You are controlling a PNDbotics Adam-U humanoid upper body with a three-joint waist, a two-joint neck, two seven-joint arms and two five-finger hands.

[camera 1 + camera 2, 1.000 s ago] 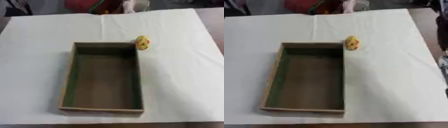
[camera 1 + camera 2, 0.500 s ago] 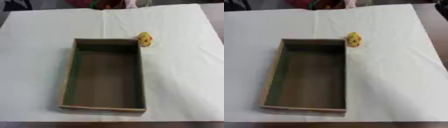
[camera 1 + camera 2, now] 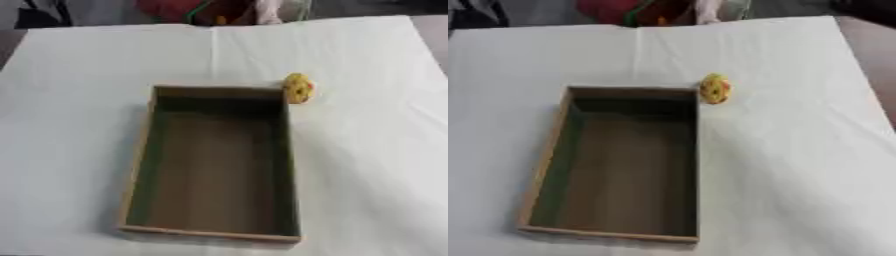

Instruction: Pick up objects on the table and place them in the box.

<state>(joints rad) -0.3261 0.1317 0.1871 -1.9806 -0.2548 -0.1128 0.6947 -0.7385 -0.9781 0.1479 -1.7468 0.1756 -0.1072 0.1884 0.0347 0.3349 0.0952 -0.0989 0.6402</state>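
- A shallow brown box lies on the bench, which is covered with a white cloth. The box is a long rectangle, its short ends at 12 and 6 o'clock, and it sits a little to the 9 o'clock side of the middle of the cloth.
- Nothing shows inside the box; only its dark floor and inner walls are visible.
- A small yellow object with red spots stands on the cloth at the box's far corner, at about 1 o'clock from the middle of the box. It is just beside the outside of the corner; whether it touches the wall cannot be told. What the object is cannot be made out beyond its rounded shape and colours.
- The cloth has a straight fold line running from the far edge toward the box, and soft creases toward 3 o'clock.
- Beyond the cloth's far edge, at 12 o'clock, are blurred red and dark shapes that cannot be identified.
- Neither hand of the robot appears in either view, so how far each is open, and whether it holds anything, cannot be told.
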